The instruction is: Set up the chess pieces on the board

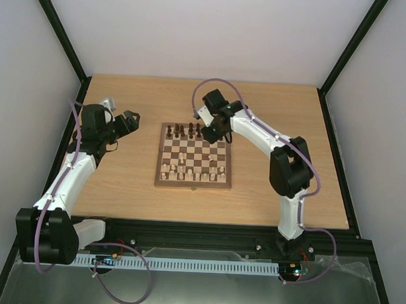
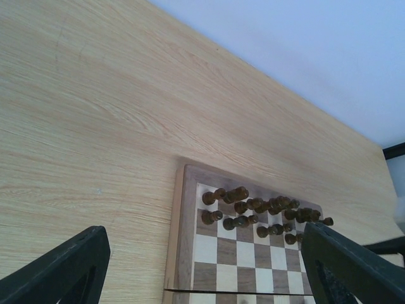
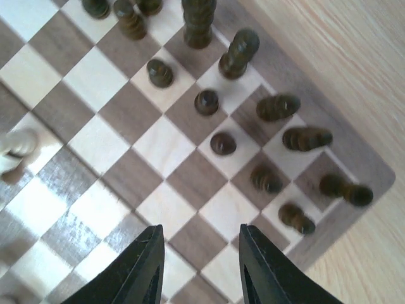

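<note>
Table [image 1: 120,189]: pale wood top, grain running side to side. Directly on it, near the middle, lies one board [image 1: 208,184], flat, brown-framed with dark and tan checks, tabletop showing on all four sides.

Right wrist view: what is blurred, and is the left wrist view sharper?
Right wrist view: the pale piece at the left edge is smeared, the dark pieces fairly sharp. Left wrist view: the board looks slightly soft, the table grain crisp.

White arms [image 1: 261,129] with black joints [image 1: 290,170], mauve cables [image 1: 219,81], black left gripper [image 1: 131,120] and right gripper [image 3: 199,266].
</note>
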You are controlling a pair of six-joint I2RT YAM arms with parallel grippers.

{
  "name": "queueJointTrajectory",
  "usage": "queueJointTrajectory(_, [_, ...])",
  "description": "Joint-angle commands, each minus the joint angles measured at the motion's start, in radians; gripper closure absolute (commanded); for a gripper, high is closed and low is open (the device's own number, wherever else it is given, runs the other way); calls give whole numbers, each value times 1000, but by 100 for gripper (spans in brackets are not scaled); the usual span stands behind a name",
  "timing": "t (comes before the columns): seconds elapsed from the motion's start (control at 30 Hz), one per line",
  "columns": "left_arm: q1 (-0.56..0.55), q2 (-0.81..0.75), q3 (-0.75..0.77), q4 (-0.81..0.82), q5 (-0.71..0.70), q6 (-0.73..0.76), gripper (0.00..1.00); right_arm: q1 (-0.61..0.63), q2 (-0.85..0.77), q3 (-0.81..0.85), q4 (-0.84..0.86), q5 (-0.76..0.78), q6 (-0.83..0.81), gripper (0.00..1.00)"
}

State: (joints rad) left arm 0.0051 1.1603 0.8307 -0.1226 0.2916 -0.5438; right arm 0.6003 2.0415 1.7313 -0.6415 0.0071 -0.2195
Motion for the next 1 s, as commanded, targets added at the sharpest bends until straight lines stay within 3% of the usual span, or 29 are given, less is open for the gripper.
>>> queueJointTrajectory(0.0, [5,13,-14,35,52,4,16,-2,-87,-113,-62,-54,28,66])
queueJointTrajectory(0.17, [6,24,-16,40,61,1,18,-2,-116,-226,-56,-134,27,57])
queueJointTrajectory(0.4, [5,36,-15,37,71,-2,18,-2,-65,-237,-66,-154,40,57])
queueJointTrajectory(0.97, [5,47,-13,34,82,-3,19,-2,-9,-238,-73,-120,56,78])
